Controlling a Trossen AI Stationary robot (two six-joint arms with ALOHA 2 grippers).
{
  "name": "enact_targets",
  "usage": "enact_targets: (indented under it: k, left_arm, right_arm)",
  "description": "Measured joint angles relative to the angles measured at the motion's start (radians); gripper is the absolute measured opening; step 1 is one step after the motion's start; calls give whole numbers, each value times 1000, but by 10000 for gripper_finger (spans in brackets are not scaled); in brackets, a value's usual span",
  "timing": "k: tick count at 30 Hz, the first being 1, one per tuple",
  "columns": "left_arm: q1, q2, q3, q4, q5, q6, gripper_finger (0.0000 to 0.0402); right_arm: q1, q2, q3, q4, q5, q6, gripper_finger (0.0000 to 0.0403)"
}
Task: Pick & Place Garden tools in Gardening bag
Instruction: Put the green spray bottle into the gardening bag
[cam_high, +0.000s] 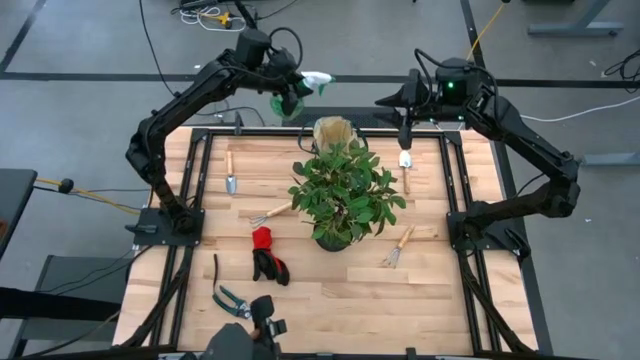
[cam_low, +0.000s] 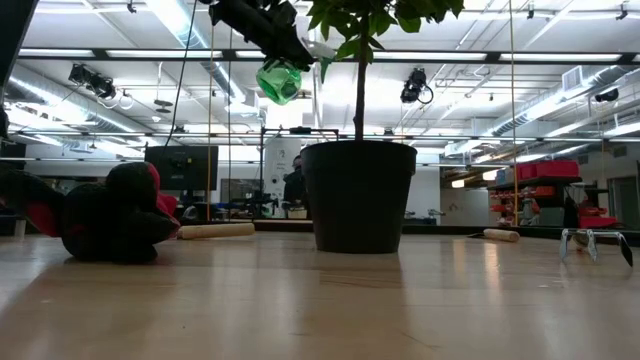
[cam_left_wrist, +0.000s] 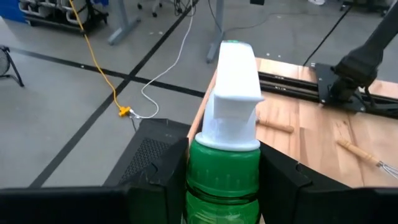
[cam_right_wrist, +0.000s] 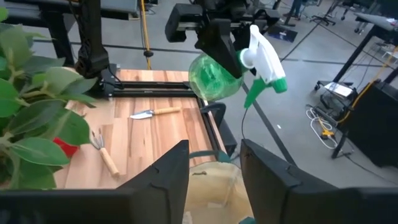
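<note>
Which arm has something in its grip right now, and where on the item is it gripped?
The left gripper holds the green spray bottle by its neck, just below the white trigger head, lifted above the table's far edge. The right gripper holds nothing; it hovers over the gardening bag.

The floor (cam_high: 90, 60) is smooth and gray with dark lines and loose cables, a yellow cord (cam_left_wrist: 99, 65) runs across it, long bright lights (cam_low: 195, 22) shine from the high ceiling, and red shelves (cam_low: 545, 172) stand far off behind the light wooden table (cam_high: 330, 290).

Two trowels (cam_high: 230, 176), two rakes (cam_high: 270, 214) (one plant (cam_high: 343, 192))
</note>
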Motion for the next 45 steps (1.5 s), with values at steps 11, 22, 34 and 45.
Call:
enact_targets:
  k: [11, 22, 34, 45]
  left_arm:
    - [31, 1, -4, 47, 29, -1, 156]
    - [31, 49, -4, 44, 80, 0, 156]
    - [-17, 11, -4, -133, 70, -7, 156]
    - [-78, -119, -3, -215, -5, 8, 156]
  right_arm:
    - [-14, 0, 0, -12, -23, -2, 108]
    - [-13, -4, 0, -13, -50, 77, 55]
    - [-12, -15, 0, -20, -26, 112, 3]
    - [2, -14, 0, -23, -26, 135, 6]
